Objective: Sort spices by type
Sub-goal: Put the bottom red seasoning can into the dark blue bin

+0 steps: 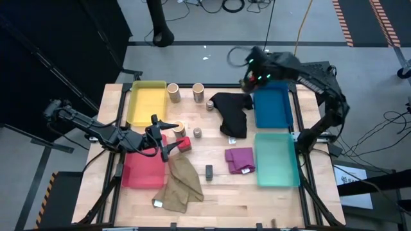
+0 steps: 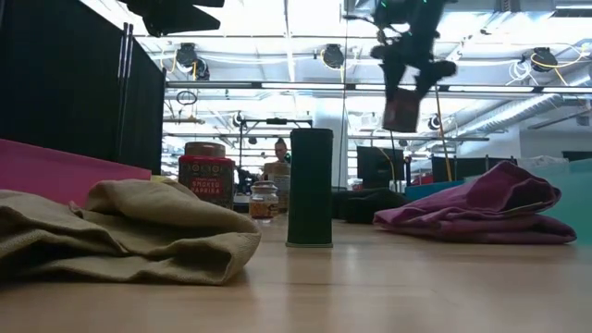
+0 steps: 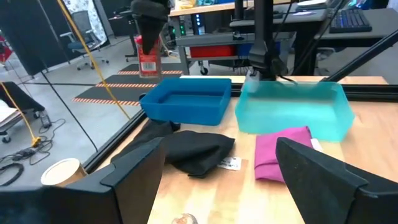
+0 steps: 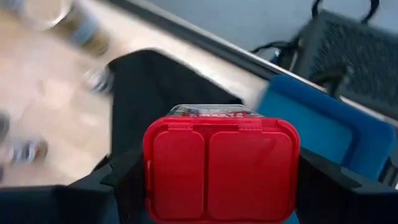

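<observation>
- The blue tray [image 1: 273,109] sits in the upper right of the high view, with the teal tray [image 1: 277,159] just below it in the frame and the black cloth [image 1: 232,112] to its left.
- The right gripper [image 1: 252,76] hangs in the air near the blue tray's upper-left corner; it is by far the nearer arm to that tray.
- Its fingers pinch a red spice box [image 4: 221,167] by the two sides, lid toward the wrist camera; in the left wrist view the box hangs long axis upright, above and left of the tray.
- The coming move looks to turn on this: the box must go right and down in the high view to stand over the tray floor, not the cloth.
- The left gripper [image 1: 168,142] waits at centre left beside another red box [image 1: 183,145], fingers spread and holding nothing.
</observation>
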Motion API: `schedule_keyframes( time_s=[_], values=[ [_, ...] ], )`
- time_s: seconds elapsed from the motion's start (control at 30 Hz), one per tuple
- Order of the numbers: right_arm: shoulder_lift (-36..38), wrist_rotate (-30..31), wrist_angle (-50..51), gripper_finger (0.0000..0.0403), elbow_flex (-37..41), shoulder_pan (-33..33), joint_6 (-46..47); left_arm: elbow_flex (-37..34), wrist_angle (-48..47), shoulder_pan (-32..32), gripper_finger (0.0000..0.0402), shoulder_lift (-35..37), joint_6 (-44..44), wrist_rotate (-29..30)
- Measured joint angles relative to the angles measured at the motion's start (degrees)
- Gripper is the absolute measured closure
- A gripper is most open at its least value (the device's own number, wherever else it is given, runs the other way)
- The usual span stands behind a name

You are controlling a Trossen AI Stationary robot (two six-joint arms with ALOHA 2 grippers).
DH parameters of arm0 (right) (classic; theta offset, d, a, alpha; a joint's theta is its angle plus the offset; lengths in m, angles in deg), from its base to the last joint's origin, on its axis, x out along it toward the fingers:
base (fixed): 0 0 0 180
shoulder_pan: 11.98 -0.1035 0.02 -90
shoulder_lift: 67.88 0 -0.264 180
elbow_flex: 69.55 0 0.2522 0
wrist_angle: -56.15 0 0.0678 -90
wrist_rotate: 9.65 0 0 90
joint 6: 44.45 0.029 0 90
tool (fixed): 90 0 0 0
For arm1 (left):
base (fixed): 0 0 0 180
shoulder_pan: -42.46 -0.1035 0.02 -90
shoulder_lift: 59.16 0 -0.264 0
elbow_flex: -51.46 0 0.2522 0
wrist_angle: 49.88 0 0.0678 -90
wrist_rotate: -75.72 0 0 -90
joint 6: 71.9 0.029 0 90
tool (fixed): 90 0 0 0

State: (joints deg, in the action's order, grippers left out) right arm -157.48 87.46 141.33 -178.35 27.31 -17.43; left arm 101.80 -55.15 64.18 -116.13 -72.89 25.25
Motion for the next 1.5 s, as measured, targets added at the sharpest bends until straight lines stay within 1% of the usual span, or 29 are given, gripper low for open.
schedule_keyframes(
  time_s=[0.17,0.47,0.63,0.73,0.87,1.07,1.23,1.37,1.5],
  values=[
    [2.3,-0.1,-4.8,0.0122,8.5,8.1,1.6,0.0,0.0,0.0,0.0091,0.0,0.1,0.0],
    [2.8,-0.2,-8.9,0.0122,19.4,16.3,2.9,0.0,0.0,0.0,0.0091,0.0,0.3,0.0],
    [2.8,-4.5,-17.0,0.0122,24.5,20.4,3.0,0.0,0.0,0.0,0.0091,0.0,0.3,0.0],
    [2.8,-5.6,-20.9,0.0123,26.8,22.2,3.0,0.0,0.0,0.0,0.0091,0.0,0.3,0.0],
    [2.7,-7.0,-22.4,0.0122,29.4,23.1,2.5,0.0,0.0,0.0,0.0091,0.0,0.3,0.0],
    [2.7,-7.0,-25.2,0.0122,32.2,22.6,1.7,0.0,0.0,-0.9,0.0091,0.0,0.3,0.0],
    [2.0,-6.8,-26.9,0.0122,32.5,21.8,1.8,0.0,0.0,-1.9,0.0091,0.0,0.0,0.0],
    [0.4,-3.6,-26.2,0.0122,32.5,20.6,1.5,0.0,0.0,-2.2,0.0091,0.0,0.1,0.0],
    [-0.2,-3.7,-26.3,0.0122,32.5,20.1,1.9,0.0,0.0,-3.0,0.0091,0.0,0.1,0.0]
  ],
)
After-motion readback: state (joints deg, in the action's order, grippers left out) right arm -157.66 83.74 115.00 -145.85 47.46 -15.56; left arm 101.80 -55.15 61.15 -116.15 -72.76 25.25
